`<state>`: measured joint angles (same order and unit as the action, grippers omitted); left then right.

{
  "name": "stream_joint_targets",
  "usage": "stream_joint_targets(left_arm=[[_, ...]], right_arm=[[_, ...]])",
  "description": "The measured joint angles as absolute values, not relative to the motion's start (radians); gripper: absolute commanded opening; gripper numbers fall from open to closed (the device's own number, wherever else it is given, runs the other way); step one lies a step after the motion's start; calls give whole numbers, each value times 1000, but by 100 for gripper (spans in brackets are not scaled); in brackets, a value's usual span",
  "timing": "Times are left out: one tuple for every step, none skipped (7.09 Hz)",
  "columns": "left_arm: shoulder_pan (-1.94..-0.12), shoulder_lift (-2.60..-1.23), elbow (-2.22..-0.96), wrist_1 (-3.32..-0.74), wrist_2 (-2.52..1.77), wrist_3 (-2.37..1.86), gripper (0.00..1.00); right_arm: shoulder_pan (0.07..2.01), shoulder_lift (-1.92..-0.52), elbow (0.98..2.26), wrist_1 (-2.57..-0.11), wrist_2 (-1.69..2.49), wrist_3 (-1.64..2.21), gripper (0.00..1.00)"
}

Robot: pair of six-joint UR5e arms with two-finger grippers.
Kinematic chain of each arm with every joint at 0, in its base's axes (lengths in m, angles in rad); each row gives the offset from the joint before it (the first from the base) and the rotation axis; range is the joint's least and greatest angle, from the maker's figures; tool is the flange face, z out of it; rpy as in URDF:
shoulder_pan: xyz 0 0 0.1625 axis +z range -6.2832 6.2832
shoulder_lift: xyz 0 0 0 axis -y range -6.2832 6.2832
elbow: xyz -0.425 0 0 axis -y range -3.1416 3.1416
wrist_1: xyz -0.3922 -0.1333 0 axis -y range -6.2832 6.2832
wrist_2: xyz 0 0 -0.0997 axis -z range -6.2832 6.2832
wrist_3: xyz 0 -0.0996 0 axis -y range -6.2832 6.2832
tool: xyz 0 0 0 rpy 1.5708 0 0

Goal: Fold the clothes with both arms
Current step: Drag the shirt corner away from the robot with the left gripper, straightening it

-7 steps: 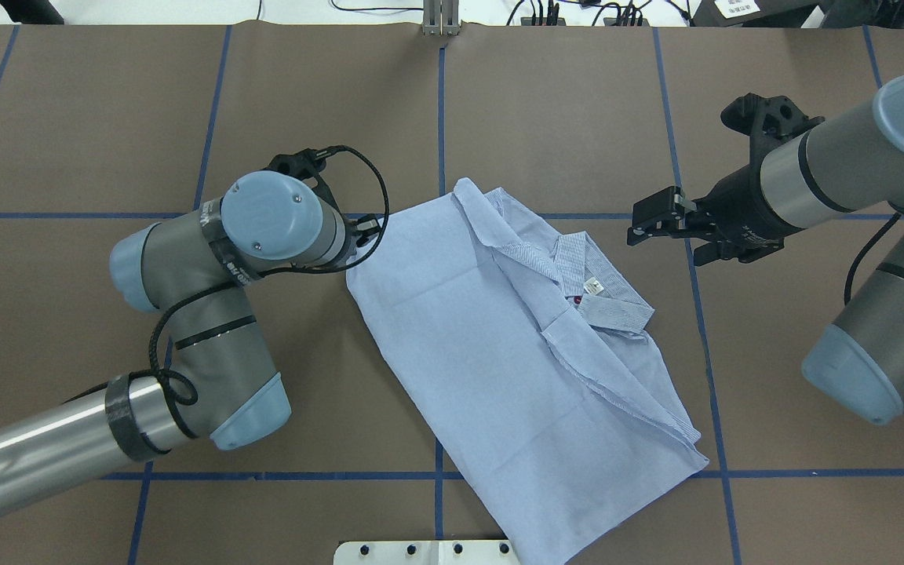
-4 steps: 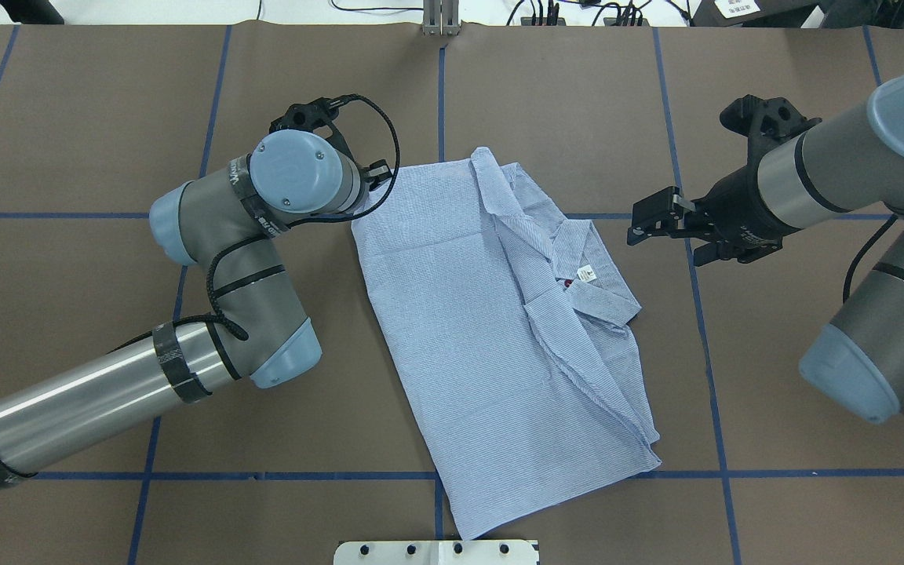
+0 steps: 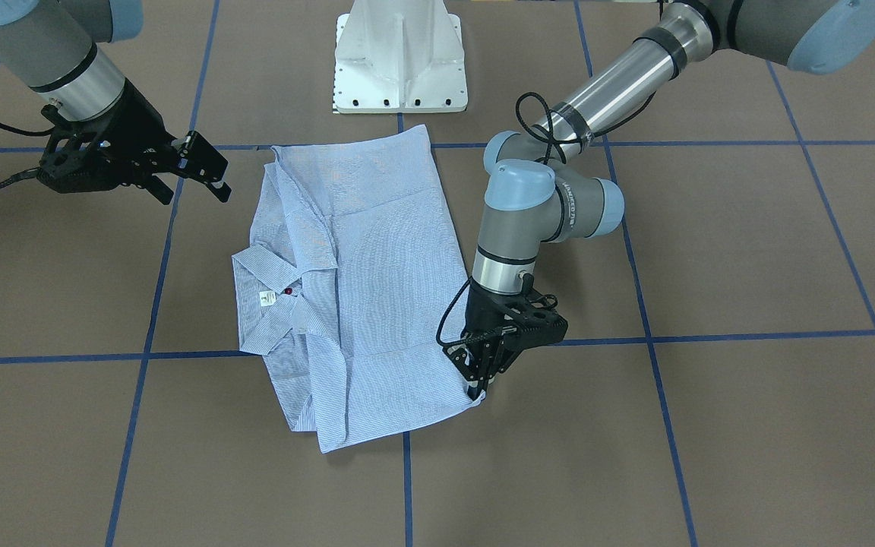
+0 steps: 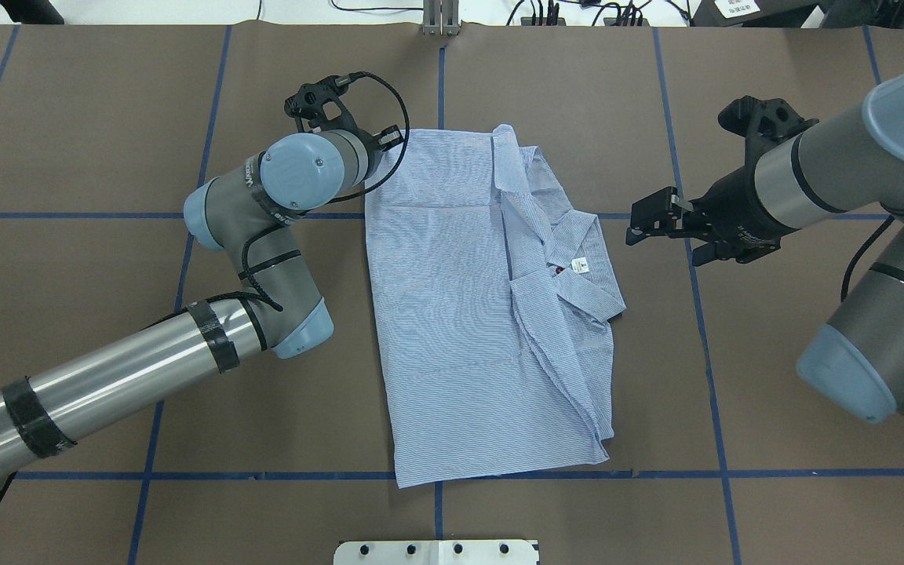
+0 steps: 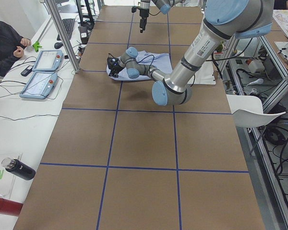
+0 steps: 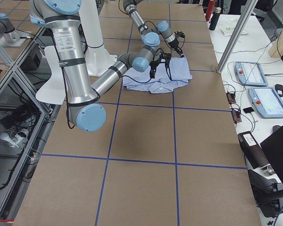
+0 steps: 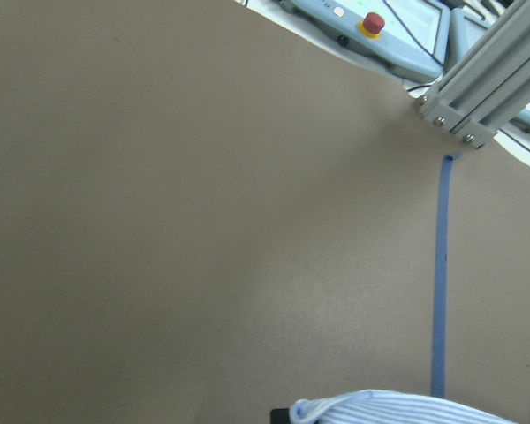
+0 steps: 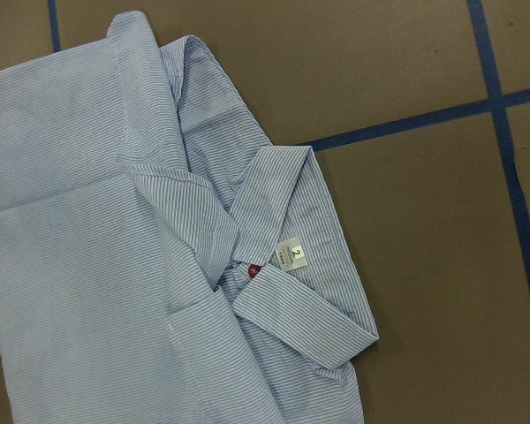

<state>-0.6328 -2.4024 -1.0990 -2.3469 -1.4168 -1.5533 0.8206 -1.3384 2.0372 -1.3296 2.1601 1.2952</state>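
Brown desk (image 4: 67, 118) holds the shirt (image 4: 452, 314), a corner (image 3: 462, 401) pinched by jaws of the left arm (image 4: 146, 369), the right arm (image 4: 813, 173) jaws parted, empty, beside its collar (image 4: 577, 235); a tug may rumple the folds.

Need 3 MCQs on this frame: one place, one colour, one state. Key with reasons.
1. Where is the left gripper?
A) on the collar
B) at the shirt's far corner, robot's left side
C) over the pedestal

2. The button under the neck label is:
A) red
B) green
C) black

3. The right gripper is:
A) shut on a sleeve
B) shut on the collar
C) open, off the shirt

Key:
1 B, the front view shows it pinching that corner.
2 A, the right wrist view shows red.
3 C, the overhead view shows it spread beside the shirt, holding nothing.
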Motion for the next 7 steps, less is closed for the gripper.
stream_joint_targets(left_arm=[[-635, -2413, -1073, -2380, -1406, -1547, 0], [-636, -2419, -1042, -2424, -1399, -1536, 0], [-636, -2424, -1012, -2465, -1394, -1515, 0], [-636, -2428, -997, -2485, -1390, -1502, 0], [-637, -2432, -992, -2492, -1388, -1496, 0], [-638, -2438, -989, -2497, -1387, -1489, 0], [-638, -2444, -984, -2503, -1387, -1478, 0]], right_arm=[[820, -1338, 2037, -1329, 2157, 1296, 100], [818, -1338, 2038, -1329, 2148, 1294, 100], [814, -1338, 2038, -1328, 2136, 1291, 100], [812, -1338, 2038, -1328, 2129, 1289, 100], [811, -1337, 2039, -1328, 2126, 1287, 100], [810, -1337, 2039, -1327, 2125, 1286, 100], [810, -1336, 2040, -1327, 2121, 1286, 100]])
